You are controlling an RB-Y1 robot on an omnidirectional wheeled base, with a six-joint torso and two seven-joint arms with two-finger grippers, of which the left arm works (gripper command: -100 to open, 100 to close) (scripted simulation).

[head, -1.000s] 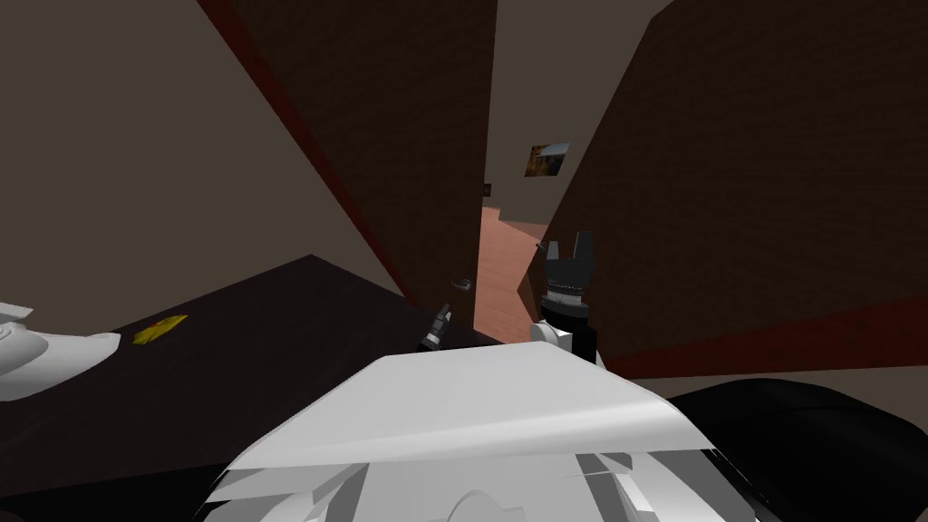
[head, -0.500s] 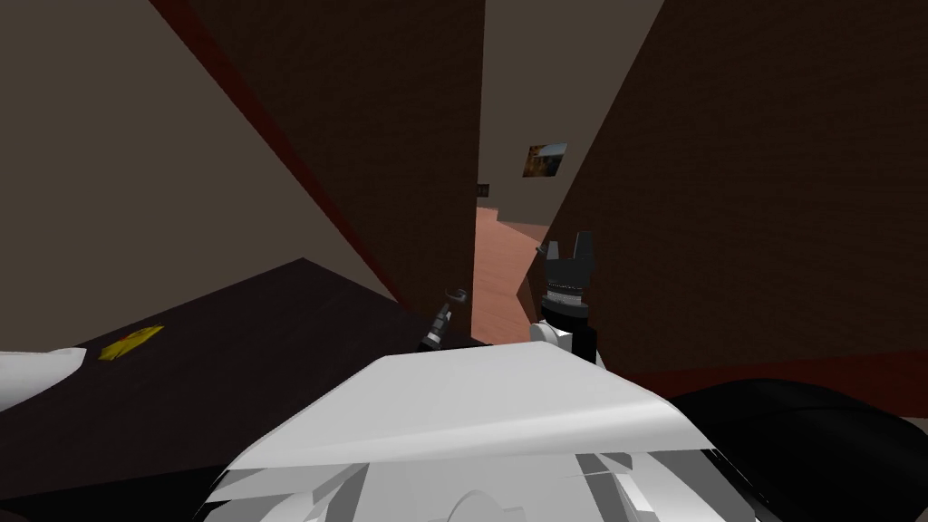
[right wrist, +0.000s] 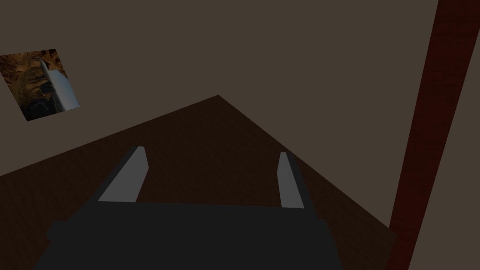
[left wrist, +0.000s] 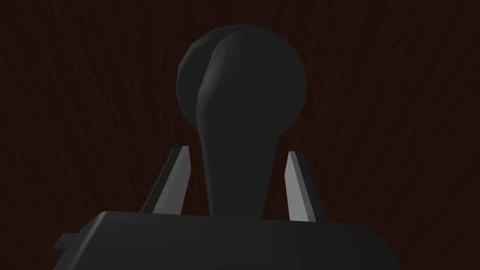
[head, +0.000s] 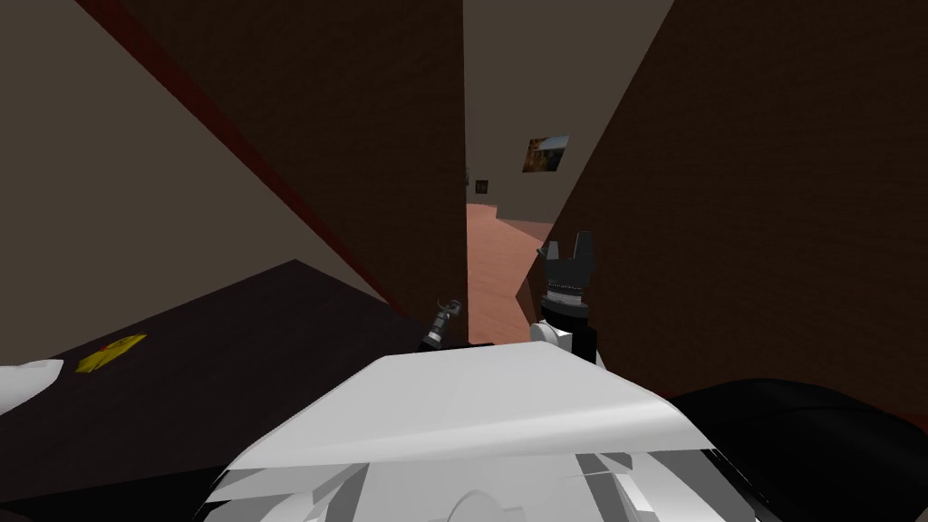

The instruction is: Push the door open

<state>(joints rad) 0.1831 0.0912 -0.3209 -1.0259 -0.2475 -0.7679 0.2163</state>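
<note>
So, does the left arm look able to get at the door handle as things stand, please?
Probably yes: the handle sits between the left tool's open fingers, with a gap either side and nothing in the way.

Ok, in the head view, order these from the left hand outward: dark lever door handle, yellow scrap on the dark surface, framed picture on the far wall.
1. Dark lever door handle: between the left hand's open fingers.
2. Flat yellow scrap: on the dark surface, off to the left.
3. Framed picture: on the beige far wall.
</note>
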